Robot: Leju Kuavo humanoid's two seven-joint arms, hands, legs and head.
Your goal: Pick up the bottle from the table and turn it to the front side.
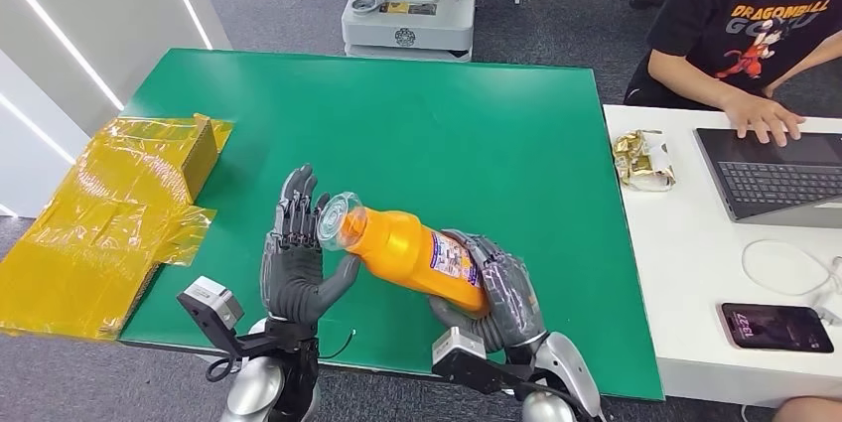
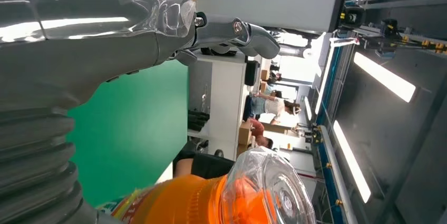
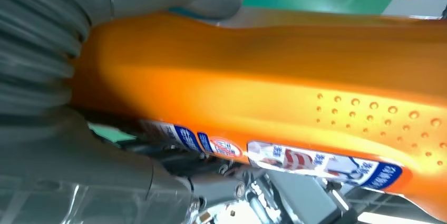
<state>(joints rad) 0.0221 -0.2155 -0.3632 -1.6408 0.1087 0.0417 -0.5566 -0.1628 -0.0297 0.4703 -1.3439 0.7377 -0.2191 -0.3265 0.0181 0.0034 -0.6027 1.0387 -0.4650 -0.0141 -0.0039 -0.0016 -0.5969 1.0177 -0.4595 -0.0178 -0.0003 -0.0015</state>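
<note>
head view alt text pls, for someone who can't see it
The right hand holds an orange bottle tilted above a green table, its clear cap beside the open left hand. Yellow wrapping lies at the table's left; a person types on a laptop at the right.

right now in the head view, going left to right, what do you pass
yellow wrapped box → left hand → orange bottle → right hand → gold snack packet → phone
</note>
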